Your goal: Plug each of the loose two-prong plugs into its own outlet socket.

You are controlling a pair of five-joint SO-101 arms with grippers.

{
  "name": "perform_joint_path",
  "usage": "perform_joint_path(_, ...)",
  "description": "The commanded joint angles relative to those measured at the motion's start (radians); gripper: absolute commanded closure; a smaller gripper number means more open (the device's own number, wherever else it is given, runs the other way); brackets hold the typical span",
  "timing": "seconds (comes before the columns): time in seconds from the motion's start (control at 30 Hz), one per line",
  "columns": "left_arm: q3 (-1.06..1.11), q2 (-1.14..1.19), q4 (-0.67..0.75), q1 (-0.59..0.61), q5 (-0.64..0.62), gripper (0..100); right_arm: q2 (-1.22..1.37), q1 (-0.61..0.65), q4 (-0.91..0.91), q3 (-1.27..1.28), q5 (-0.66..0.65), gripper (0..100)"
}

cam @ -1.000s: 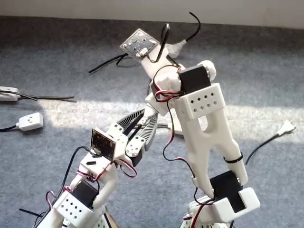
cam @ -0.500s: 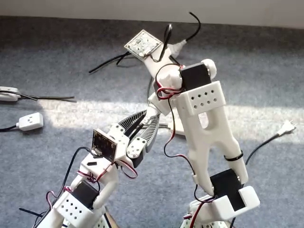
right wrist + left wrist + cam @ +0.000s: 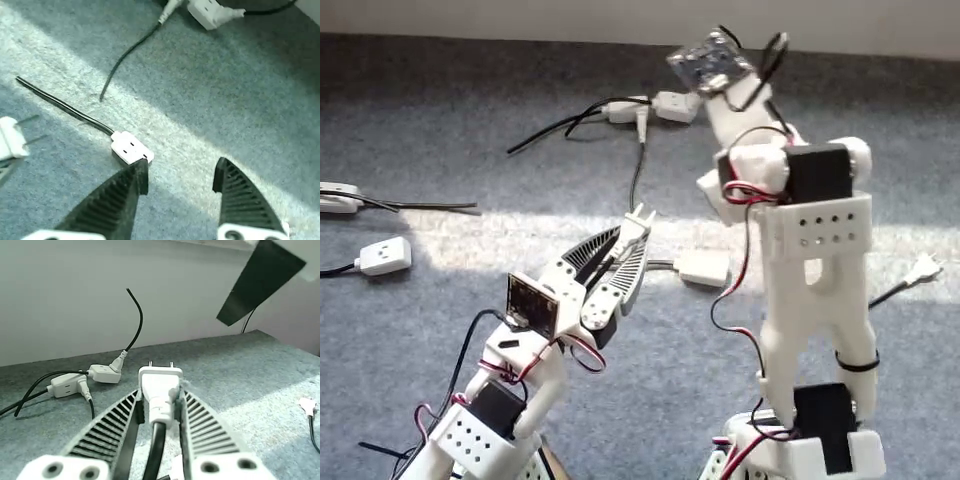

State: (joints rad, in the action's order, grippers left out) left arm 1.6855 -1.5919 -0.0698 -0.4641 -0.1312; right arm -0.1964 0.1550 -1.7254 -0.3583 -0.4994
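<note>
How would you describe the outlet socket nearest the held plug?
Find the sunlit band across the grey carpet. Between the two arms lies a white outlet socket, beside the held plug. Other sockets lie at the left edge or near the wall.

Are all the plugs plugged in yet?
Not yet. Two far plugs look joined to wall-side sockets already. The left gripper holds a third plug, prongs bare, while the right gripper hangs open above an empty socket. Another loose plug waits on the carpet.
</note>
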Motion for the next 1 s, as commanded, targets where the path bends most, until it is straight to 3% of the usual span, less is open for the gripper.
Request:
perform_joint_path(0.0,0.018,-0.012,-0.029,0.008,0.009,99,-0.124,-0.171,-0.039,0.120,0.012,78.2)
perform_joint_path(0.23,-0.008,-0.005,-0.087,0.008,0.029,99,-0.407,-0.375,-0.033,0.526,-0.083,78.2)
perform_joint_path(0.47,-0.202,-0.002,-0.341,-0.110,0.328,99,-0.702,-0.561,0.077,0.901,-0.158,78.2)
perform_joint_path(0.67,-0.346,0.021,-0.512,-0.139,0.546,99,-0.866,-0.591,0.160,1.239,-0.157,78.2)
perform_joint_path(0.97,-0.768,0.532,-0.713,-0.128,0.597,99,-1.017,-0.621,0.257,1.527,-0.104,78.2)
